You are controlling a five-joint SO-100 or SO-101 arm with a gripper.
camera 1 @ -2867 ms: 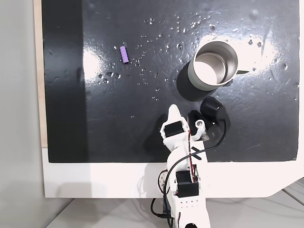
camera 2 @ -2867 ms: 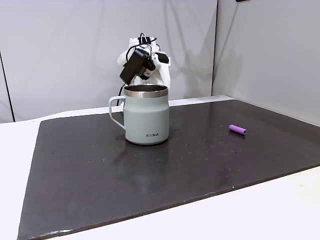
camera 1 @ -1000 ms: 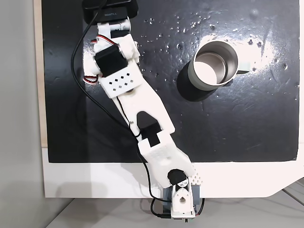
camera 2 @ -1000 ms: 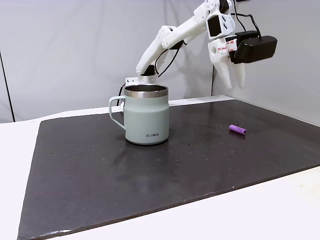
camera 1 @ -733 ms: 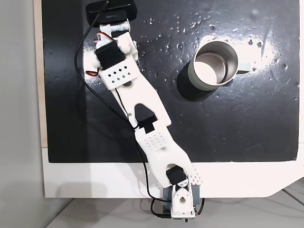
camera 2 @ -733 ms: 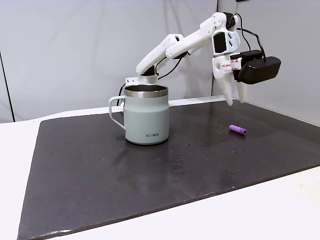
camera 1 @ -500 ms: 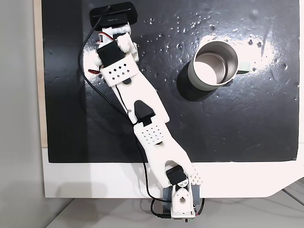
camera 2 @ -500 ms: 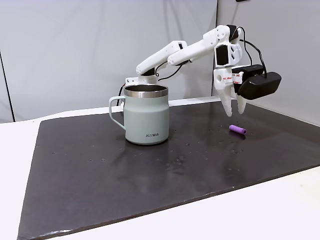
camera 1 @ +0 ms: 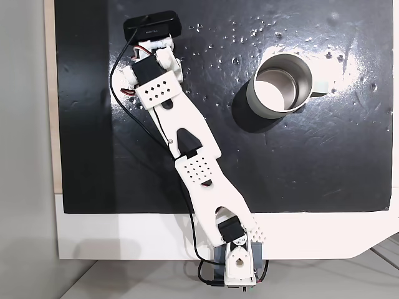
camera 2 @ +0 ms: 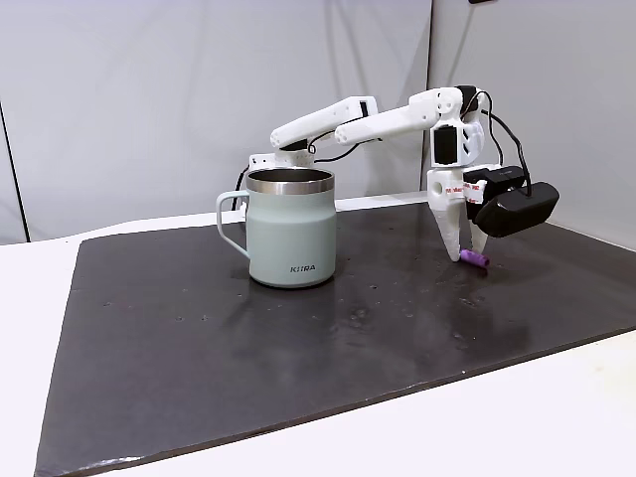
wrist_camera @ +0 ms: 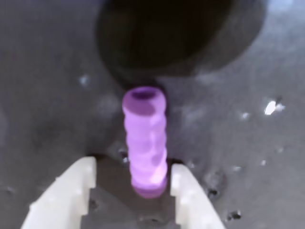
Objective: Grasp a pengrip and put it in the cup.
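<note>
Purple pengrip (wrist_camera: pixel 145 140) lies between open gripper (wrist_camera: pixel 131 179) fingers.

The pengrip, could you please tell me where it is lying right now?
In the wrist view the pengrip lies flat on the dark mat between the open gripper's fingertips. In a fixed view it sits right of the cup, under the gripper.

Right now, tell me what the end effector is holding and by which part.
Nothing yet. The end effector is open, its fingertips straddling the near end of the purple pengrip, which lies on the mat, not clamped.
</note>
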